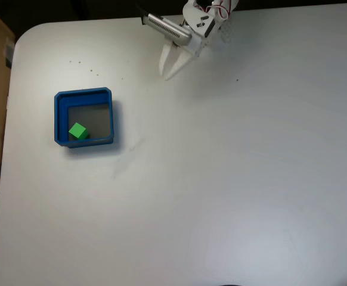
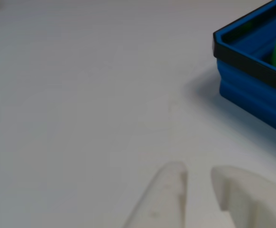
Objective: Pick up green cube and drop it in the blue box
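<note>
The green cube (image 1: 78,131) already lies inside the blue box (image 1: 59,119) near the tabletop's left edge, so the task looks done, while the gripper (image 1: 169,70) hangs by the far edge, jaws slightly spread and empty.

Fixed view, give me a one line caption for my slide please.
Green cube rests inside the blue box while the empty end effector hangs apart above the white table.

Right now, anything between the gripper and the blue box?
Nothing: in the fixed view, only bare white table lies between the gripper and the blue box. The green cube sits inside the box.
</note>
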